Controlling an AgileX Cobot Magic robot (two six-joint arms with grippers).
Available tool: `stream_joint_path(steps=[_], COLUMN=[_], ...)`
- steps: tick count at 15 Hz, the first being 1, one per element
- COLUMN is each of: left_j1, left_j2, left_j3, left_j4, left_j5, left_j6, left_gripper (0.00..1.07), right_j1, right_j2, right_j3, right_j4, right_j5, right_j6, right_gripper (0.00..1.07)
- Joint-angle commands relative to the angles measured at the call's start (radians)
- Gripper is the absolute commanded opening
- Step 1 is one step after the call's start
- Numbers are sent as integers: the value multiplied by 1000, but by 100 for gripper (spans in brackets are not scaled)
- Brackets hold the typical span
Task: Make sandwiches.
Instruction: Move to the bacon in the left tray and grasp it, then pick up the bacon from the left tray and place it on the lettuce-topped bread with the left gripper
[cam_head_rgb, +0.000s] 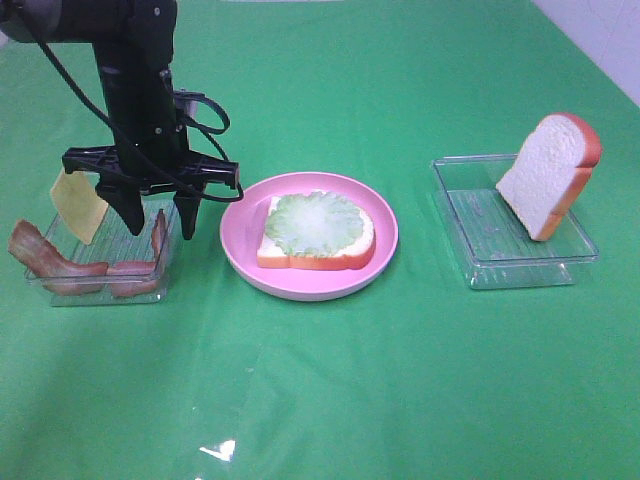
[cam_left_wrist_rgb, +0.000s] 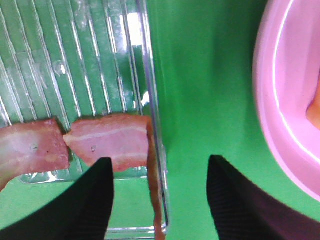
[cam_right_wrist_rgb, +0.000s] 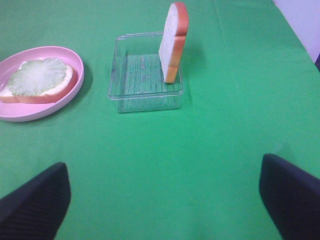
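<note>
We are holding our left hand (cam_head_rgb: 160, 232) over the clear tray (cam_head_rgb: 100, 296) at 9 o'clock on the surface. The hand is about half open and is gripping nothing. One finger is reaching inside the tray and the other is sitting outside it, so the tray wall (cam_left_wrist_rgb: 151, 100) is running between them. A bacon strip (cam_left_wrist_rgb: 155, 200) is standing on its thin edge right against that wall.

We think the job now is picking up that bacon. To do it well, we should be pinching only the strip. As things are, closing may squeeze the wall too, and then the whole tray may come up. Bringing the outer finger inside the wall looks safer. Then a slow, straight lift, since the strip looks thin and bendy.

The sandwich (cam_head_rgb: 310, 262) is lying on the pink plate (cam_head_rgb: 300, 291), at 3 o'clock from the tray. So far it is only bottom bread with lettuce (cam_head_rgb: 318, 222).

More bacon (cam_head_rgb: 45, 258) is lying in the tray, and a yellow cheese square (cam_head_rgb: 78, 205) is leaning at its 10 o'clock corner, near the hand, so we could knock it. The top bread slice (cam_head_rgb: 548, 172) is leaning in a second tray (cam_head_rgb: 520, 268) at 3 o'clock from the plate. Our right hand (cam_right_wrist_rgb: 162, 167) is hanging wide open and empty, well apart from everything.
</note>
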Motion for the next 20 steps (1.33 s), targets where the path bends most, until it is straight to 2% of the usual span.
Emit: stream_joint_path(steps=[1, 2, 4, 5, 7, 8, 9, 11, 13, 15, 16, 20], left_j1=[-3, -3, -3, -3, -3, -8, -13, -17, -33, -69, -107, -158], left_j2=[2, 2, 2, 2, -1, -29, -53, -119, -155, -158, -158, -143], left_j3=[6, 6, 6, 6, 6, 4, 4, -4, -53, -131, -164, -166], left_j4=[-5, -3, -2, -2, -8, -16, -25, -29, -55, -131, -238, -387], left_j5=[33, 32, 31, 32, 43, 54, 55, 47, 28, -54, -191, -396], left_j6=[13, 16, 16, 18, 32, 71, 84, 91, 144, 188, 244, 355], left_gripper=[38, 28, 3, 0, 0, 0, 0, 0, 0, 0, 0, 0], right_j1=[0, 0, 0, 0, 0, 0, 0, 0, 0, 0, 0, 0], right_j2=[-24, -24, -24, -24, -24, -24, -24, -24, -24, -24, -24, -24], right_j3=[3, 3, 3, 3, 3, 3, 3, 3, 3, 3, 3, 3], right_j4=[1, 1, 1, 1, 1, 1, 1, 1, 1, 1, 1, 1], right_j5=[-5, -5, -5, -5, -5, -5, -5, -5, -5, -5, -5, -5], right_j6=[6, 6, 6, 6, 6, 6, 6, 6, 6, 6, 6, 6], right_gripper=[98, 98, 98, 98, 98, 98, 98, 98, 98, 98, 98, 98])
